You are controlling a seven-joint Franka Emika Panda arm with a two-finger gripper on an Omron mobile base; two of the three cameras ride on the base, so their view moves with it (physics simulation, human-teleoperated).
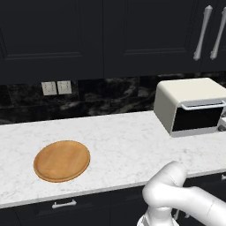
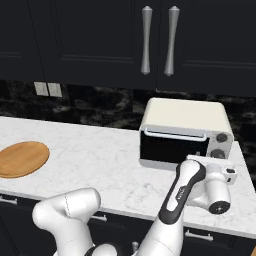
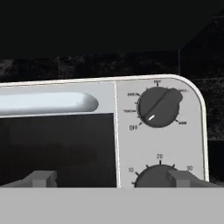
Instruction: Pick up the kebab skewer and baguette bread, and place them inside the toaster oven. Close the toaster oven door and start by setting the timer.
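Lining up on timer knob, toaster oven door shut.

L base: toaster oven at bench far right, wooden board bare. R base: gripper spread, just off knob panel; bench edge close under wrist. Hand cam: timer knob low btwn tips, mode knob above — I risk turning the wrong one or slipping off-centre.

Round wooden board on white marble counter

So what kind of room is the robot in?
It looks like a kitchen: a white marble counter runs under dark cabinets with silver handles, and on it sit a boxy cream-white toaster oven and a round wooden board.
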